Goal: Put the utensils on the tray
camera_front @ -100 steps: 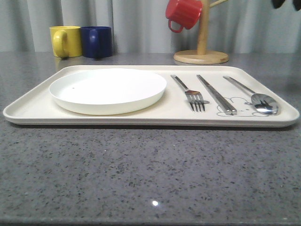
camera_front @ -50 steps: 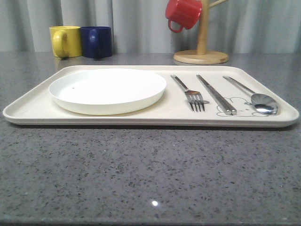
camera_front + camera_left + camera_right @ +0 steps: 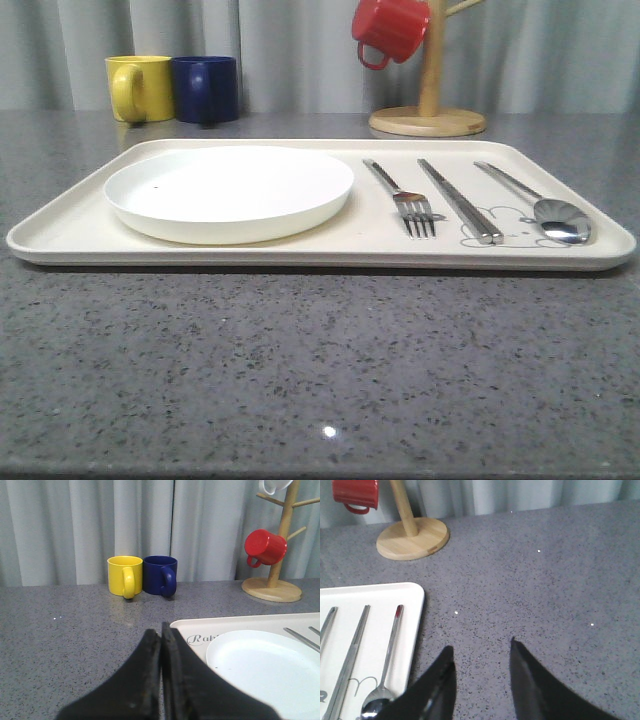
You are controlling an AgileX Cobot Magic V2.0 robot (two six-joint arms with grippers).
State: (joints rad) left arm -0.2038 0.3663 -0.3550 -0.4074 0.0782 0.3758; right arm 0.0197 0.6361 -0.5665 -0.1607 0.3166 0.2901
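Left gripper (image 3: pixel 161 630) closed, apparently empty; right gripper (image 3: pixel 481 652) parted.

At upper left of the front view we see 2 mugs touching: a yellow mug (image 3: pixel 139 88) and a navy mug (image 3: pixel 206 88). At upper right, a red mug (image 3: pixel 390 30) hangs on a wooden mug tree (image 3: pixel 428 112). All stand on a grey speckled countertop (image 3: pixel 300 370) before pale curtains (image 3: pixel 290 50).

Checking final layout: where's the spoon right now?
In the front view the spoon lies on the tray at its right end, just right of the chopsticks, bowl toward the camera.
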